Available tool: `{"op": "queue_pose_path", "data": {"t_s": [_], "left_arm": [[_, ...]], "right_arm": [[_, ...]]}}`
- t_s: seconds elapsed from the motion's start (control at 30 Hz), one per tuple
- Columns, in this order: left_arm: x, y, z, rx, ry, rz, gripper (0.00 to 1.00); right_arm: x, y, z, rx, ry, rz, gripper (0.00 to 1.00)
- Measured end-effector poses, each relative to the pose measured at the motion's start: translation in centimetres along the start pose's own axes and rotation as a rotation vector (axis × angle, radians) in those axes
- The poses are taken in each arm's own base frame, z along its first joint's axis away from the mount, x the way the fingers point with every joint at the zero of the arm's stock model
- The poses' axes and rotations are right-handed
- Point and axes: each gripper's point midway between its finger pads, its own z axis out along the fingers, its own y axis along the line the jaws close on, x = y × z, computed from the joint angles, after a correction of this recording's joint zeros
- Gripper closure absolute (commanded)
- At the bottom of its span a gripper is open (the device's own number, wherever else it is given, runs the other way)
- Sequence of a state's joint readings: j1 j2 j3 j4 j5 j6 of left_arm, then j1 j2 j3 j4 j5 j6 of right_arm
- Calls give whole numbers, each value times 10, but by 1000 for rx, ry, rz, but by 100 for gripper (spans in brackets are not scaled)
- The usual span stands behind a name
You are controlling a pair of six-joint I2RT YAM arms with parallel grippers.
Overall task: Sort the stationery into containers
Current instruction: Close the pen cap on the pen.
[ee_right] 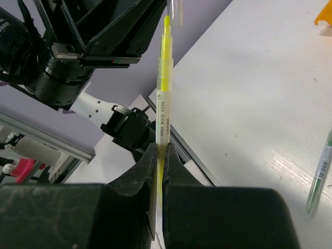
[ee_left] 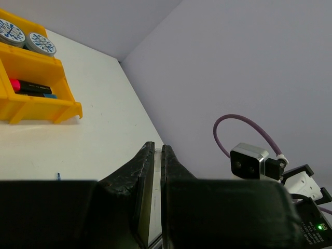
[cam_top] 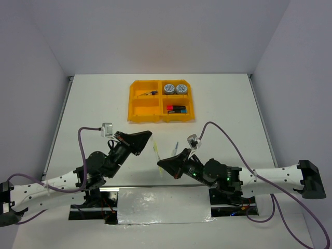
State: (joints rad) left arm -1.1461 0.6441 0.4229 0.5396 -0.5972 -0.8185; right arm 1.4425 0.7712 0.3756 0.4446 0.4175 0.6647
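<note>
Right pincer clamped on lower barrel of yellow highlighter, which stands upright with bare tip toward left pincer. Left pincer narrow, pinching pale strip, apparently clear cap, just beyond tip and off axis. To seat cap: align axes, then push straight. Green pen on bench, right of right pincer. Far ahead, tray holds tape rolls and black highlighters. Cap cut off by frame; highlighter base hidden between fingers.

Small black print is running lengthwise along the pale barrel of the yellow highlighter, appearing to read "S623 HIGHLIGHTER". A tiny boxed brand mark is sitting just above it, too small to make out.
</note>
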Motion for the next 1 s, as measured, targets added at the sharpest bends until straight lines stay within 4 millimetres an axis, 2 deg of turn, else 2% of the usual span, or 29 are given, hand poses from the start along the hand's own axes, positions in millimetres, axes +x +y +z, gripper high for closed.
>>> {"op": "queue_pose_path", "data": {"t_s": [0.63, 1.0], "left_arm": [[-6, -10, 2, 24, -7, -9, 100], [-1, -10, 2, 30, 11, -3, 100]], "right_arm": [[5, -7, 2, 32, 14, -4, 100], [3, -5, 3, 34, 18, -21, 100]]}}
